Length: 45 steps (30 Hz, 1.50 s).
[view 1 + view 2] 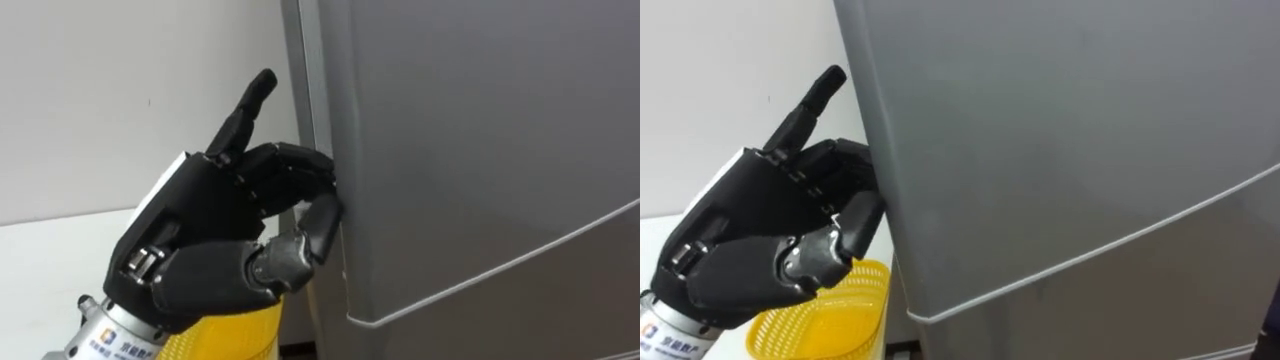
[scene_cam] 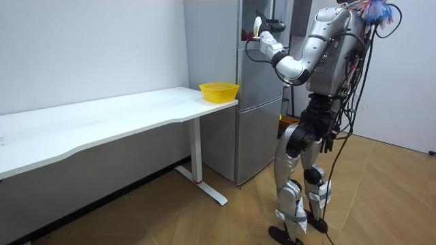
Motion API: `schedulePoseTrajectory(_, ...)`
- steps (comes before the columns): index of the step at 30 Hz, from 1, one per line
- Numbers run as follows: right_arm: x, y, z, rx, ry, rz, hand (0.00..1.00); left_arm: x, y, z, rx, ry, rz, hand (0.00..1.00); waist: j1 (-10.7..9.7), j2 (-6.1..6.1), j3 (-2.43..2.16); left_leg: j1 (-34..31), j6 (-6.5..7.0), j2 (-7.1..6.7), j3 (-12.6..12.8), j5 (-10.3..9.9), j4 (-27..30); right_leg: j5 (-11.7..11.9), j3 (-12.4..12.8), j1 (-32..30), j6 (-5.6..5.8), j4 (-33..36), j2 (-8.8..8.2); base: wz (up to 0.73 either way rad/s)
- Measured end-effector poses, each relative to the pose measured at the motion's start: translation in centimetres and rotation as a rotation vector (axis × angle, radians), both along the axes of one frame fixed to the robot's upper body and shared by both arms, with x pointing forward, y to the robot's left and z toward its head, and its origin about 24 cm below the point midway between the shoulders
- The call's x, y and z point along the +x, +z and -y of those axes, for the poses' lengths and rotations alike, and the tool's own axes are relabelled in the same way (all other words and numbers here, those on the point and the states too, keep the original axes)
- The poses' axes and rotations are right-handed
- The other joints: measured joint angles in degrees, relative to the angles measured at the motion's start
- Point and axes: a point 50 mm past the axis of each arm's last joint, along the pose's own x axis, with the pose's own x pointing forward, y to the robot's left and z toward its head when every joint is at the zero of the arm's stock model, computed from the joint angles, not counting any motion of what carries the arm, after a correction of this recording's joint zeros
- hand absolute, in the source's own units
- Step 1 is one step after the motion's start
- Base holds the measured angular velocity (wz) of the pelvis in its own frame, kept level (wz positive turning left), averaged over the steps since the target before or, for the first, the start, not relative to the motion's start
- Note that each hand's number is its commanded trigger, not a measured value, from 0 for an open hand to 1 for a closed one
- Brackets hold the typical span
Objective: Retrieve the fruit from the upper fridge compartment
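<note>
Mostly curled, robot hand point(image 1: 215, 215) gripping fridge door point(image 1: 480, 150)

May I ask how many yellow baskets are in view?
1. The yellow basket sits on the white table's end beside the fridge, below the left hand curled on its upper door.

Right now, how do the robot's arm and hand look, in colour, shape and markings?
The left hand is black, with slim segmented fingers, a silver metal joint at the thumb's base and a white plate on its back. Its wrist is a silver cuff with small print. In the room view the left arm has rounded silver-grey shells.
</note>
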Motion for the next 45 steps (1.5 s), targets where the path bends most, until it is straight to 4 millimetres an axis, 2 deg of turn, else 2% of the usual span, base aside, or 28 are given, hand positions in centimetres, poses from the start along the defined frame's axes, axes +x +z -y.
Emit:
schedulePoseTrajectory(8,-0.2,0.0,0.1,0.006,-0.002,-0.007,0.0,-0.4,0.0,1.0,-0.021,-0.105,0.017,0.0,-0.4,0.02,-0.01,0.2,0.0,0.03,0.2,0.0,0.0,0.0,0.2,-0.3,0.0,0.0,0.07,0.0)
schedulePoseTrajectory(16,0.0,0.1,0.3,0.018,0.001,-0.007,0.0,-0.7,0.0,1.5,-0.015,-0.172,0.041,0.0,-1.2,0.2,0.03,1.1,0.0,0.08,1.6,0.0,-0.4,0.0,1.6,-0.3,-0.04,0.0,0.2,-0.09)
schedulePoseTrajectory(24,0.2,0.1,0.3,0.022,0.01,-0.002,0.0,-0.9,0.0,3.1,-0.002,-0.302,0.062,0.0,-1.5,-0.66,0.29,1.6,0.07,0.19,3.2,0.0,-0.5,0.0,3.4,-0.7,-0.03,0.0,0.19,-0.1)
schedulePoseTrajectory(31,0.9,0.2,0.2,0.03,0.019,0.023,0.0,-1.1,-0.2,3.8,0.019,-0.357,0.064,0.0,-2.5,-0.66,0.28,1.7,0.08,0.46,4.7,-0.1,-0.6,0.0,4.8,-1.2,-0.06,0.1,0.31,-0.09)
schedulePoseTrajectory(34,0.7,0.2,0.2,0.028,0.018,0.02,0.0,-1.0,0.0,3.8,0.026,-0.362,0.073,0.0,-3.2,-0.43,0.24,2.2,0.08,0.51,4.9,-0.1,-1.0,0.0,4.8,-1.1,-0.06,0.2,0.38,-0.07)
schedulePoseTrajectory(38,0.3,0.2,0.4,0.017,0.016,0.013,0.0,-0.8,0.5,4.0,0.037,-0.37,0.095,0.0,-3.5,0.46,0.49,2.7,0.07,0.66,5.4,-0.1,-1.6,0.0,5.3,-1.5,-0.08,0.7,0.47,-0.07)
schedulePoseTrajectory(39,0.3,0.2,0.4,0.018,0.015,0.012,0.0,-0.8,0.5,4.0,0.038,-0.371,0.095,0.0,-3.5,0.6,0.43,3.1,0.04,0.92,5.8,-0.1,-2.1,0.0,5.6,-1.5,-0.1,0.7,0.54,-0.16)
schedulePoseTrajectory(45,0.8,0.2,0.4,0.013,0.016,0.029,0.0,-1.0,0.4,4.6,0.043,-0.403,0.091,0.0,-4.3,0.63,0.38,3.0,0.04,0.9,6.2,0.0,-2.2,0.0,6.1,-1.7,-0.1,0.7,0.57,-0.03)
